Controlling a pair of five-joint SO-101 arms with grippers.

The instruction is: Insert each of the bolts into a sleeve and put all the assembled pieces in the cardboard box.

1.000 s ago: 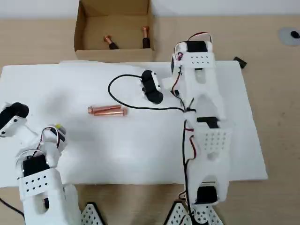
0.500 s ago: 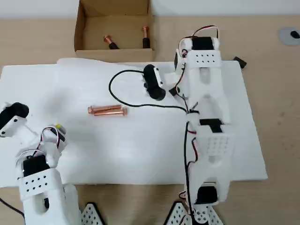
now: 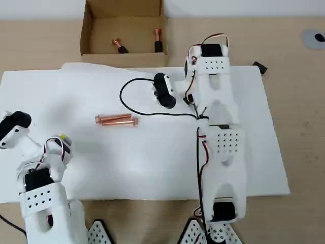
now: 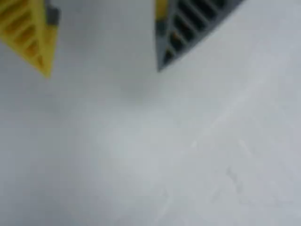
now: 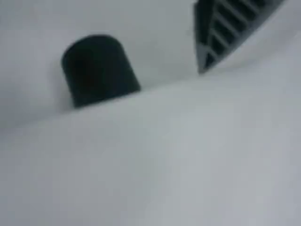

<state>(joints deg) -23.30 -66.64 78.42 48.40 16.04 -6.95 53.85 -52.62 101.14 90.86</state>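
Two copper bolts (image 3: 116,120) lie side by side on the white sheet (image 3: 101,162), left of centre. The cardboard box (image 3: 87,30) at the back holds two bolts set in black sleeves (image 3: 121,47). My right gripper (image 3: 189,70) hangs over the sheet's far edge, just right of the box, and is open. In the right wrist view its one dark fingertip (image 5: 216,33) shows near a black sleeve (image 5: 99,70) standing behind a fold in the sheet. My left gripper (image 4: 103,70) is open over bare sheet at the front left, with nothing between its fingers.
A black cable (image 3: 137,109) loops from the right arm's black camera housing (image 3: 163,91) across the sheet near the bolts. A small black piece (image 3: 259,67) lies at the sheet's far right corner. A grey disc (image 3: 315,38) sits at the table's right edge.
The right arm's far end swung a little to the right and back again, ending about where it was a second ago. The left arm and the bolts have not moved.
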